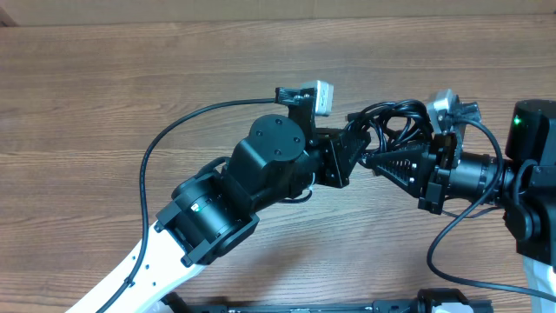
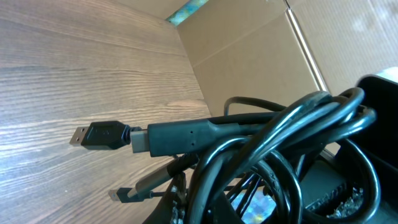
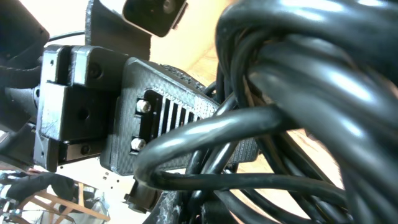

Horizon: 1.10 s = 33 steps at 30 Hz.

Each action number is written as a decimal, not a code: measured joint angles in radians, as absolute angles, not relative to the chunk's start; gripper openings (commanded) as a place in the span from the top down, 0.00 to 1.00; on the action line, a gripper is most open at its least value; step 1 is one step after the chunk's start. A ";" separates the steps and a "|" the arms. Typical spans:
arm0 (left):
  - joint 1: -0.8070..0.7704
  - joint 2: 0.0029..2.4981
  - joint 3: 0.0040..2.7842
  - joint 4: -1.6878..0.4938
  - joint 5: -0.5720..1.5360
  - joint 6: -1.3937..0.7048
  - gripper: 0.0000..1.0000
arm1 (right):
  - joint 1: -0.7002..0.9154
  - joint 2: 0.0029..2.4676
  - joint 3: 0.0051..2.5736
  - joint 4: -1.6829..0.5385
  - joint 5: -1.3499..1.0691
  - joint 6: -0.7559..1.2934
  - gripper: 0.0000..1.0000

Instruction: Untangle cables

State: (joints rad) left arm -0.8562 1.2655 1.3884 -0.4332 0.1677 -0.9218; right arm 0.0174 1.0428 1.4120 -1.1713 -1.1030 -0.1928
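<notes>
The cables (image 1: 395,117) are a bunch of black cords looped together between the two arms, right of the table's middle. My left gripper (image 1: 354,146) reaches in from the left and is shut on the bunch. My right gripper (image 1: 375,163) comes from the right, its tip against the left one, also shut on the cords. In the left wrist view the cables (image 2: 280,143) loop close to the lens, with a black USB plug (image 2: 102,135) and a silver-sleeved plug (image 2: 144,185) sticking out left. In the right wrist view thick loops of the cables (image 3: 292,93) fill the frame and hide the jaws.
Bare wooden tabletop (image 1: 130,78) lies around the arms. The left arm's own camera cord (image 1: 174,126) arcs over the table on the left. A cardboard wall (image 2: 249,43) stands at the table's far side. The left gripper's body (image 3: 124,118) sits close before the right wrist camera.
</notes>
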 measured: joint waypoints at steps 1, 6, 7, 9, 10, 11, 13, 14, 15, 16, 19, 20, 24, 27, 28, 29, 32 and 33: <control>-0.856 1.265 1.388 -0.434 0.168 -0.931 0.95 | 0.017 1.043 1.412 -1.171 -1.109 -0.201 0.96; -0.862 1.261 1.388 -0.434 0.150 -0.995 0.96 | 0.015 1.048 1.412 -1.172 -1.149 -0.251 0.96; -0.865 1.261 1.388 -0.436 0.138 -1.017 0.96 | 0.015 1.048 1.412 -1.172 -1.149 -0.255 0.96; -0.870 1.261 1.388 -0.441 0.118 -1.073 0.96 | 0.014 1.051 1.412 -1.172 -1.154 -0.263 0.96; -0.871 1.261 1.388 -0.442 0.113 -1.097 0.96 | 0.014 1.052 1.412 -1.172 -1.156 -0.266 0.96; -0.874 1.261 1.388 -0.443 0.104 -1.128 0.96 | 0.015 1.052 1.412 -1.173 -1.156 -0.268 0.96; -0.878 1.261 1.388 -0.448 0.093 -1.171 0.96 | 0.014 1.053 1.412 -1.184 -1.161 -0.279 0.96; -0.879 1.261 1.388 -0.450 0.092 -1.199 0.96 | 0.014 1.054 1.412 -1.190 -1.163 -0.286 0.96; -0.883 1.261 1.388 -0.451 0.084 -1.220 0.96 | 0.014 1.054 1.412 -1.196 -1.164 -0.291 0.96; -0.884 1.261 1.388 -0.453 0.081 -1.230 0.96 | 0.014 1.054 1.412 -1.200 -1.164 -0.294 0.96; -0.884 1.261 1.387 -0.456 0.078 -1.216 0.96 | 0.014 1.055 1.412 -1.230 -1.151 -0.302 0.96; -0.886 1.262 1.386 -0.456 0.076 -1.169 0.96 | 0.014 1.055 1.412 -1.239 -1.143 -0.305 0.96; -0.889 1.267 1.386 -0.452 0.043 -1.024 0.96 | 0.017 1.053 1.412 -1.274 -1.091 -0.265 0.47; -0.865 1.278 1.386 -0.418 -0.046 -0.880 0.96 | 0.039 1.033 1.412 -1.297 -1.054 -0.213 0.36; -0.857 1.280 1.386 -0.419 -0.069 -0.837 0.96 | 0.041 1.026 1.412 -1.300 -1.046 -0.199 0.36; -0.855 1.280 1.386 -0.419 -0.098 -0.780 0.96 | 0.041 1.023 1.412 -1.301 -1.039 -0.187 0.36; -0.855 1.280 1.386 -0.419 -0.132 -0.664 0.96 | 0.041 1.023 1.412 -1.294 -1.033 -0.179 0.36; -0.856 1.280 1.386 -0.419 -0.131 -0.636 0.96 | 0.041 1.023 1.412 -1.287 -1.038 -0.177 0.36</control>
State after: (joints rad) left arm -0.8558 1.2797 1.3865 -0.4187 -0.1314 -0.6357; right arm 0.0410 1.0229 1.4124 -1.2865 -1.0382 -0.1772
